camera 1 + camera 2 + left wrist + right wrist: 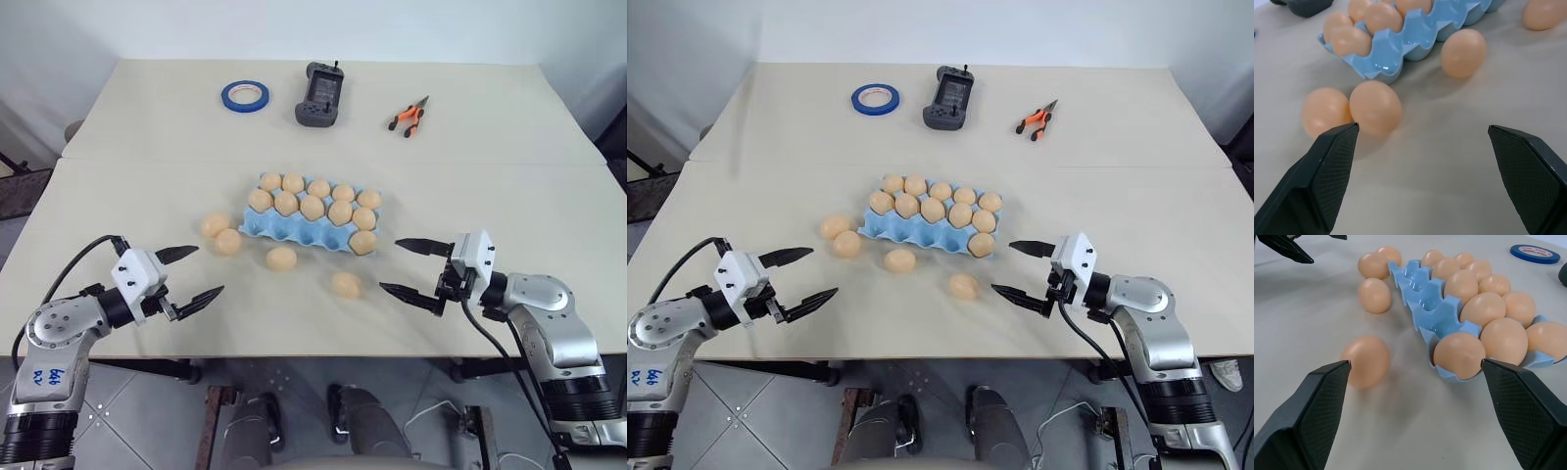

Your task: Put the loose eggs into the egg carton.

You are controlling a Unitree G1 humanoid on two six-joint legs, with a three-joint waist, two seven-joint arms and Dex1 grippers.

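Left eye view shows the table (pixel 147 127) bearing the egg carton (pixel 294 228), which sits mid-table with 11 eggs seated and 4 front cups bare. Relative to the carton, 4 loose eggs lie on the robot's side of it: 2 touching each other just off its left end (pixel 221 234), 1 just in front of its middle (pixel 281 258), and 1 near its right front corner (pixel 345 285). The left gripper (pixel 190 274) and right gripper (pixel 413 266) hover either side of the carton, each with jaws spread wide and empty. Likely risks: smooth round eggs may roll off if a finger nudges them, the touching pair may scatter when 1 is gripped, and a low approach could shove the light carton.
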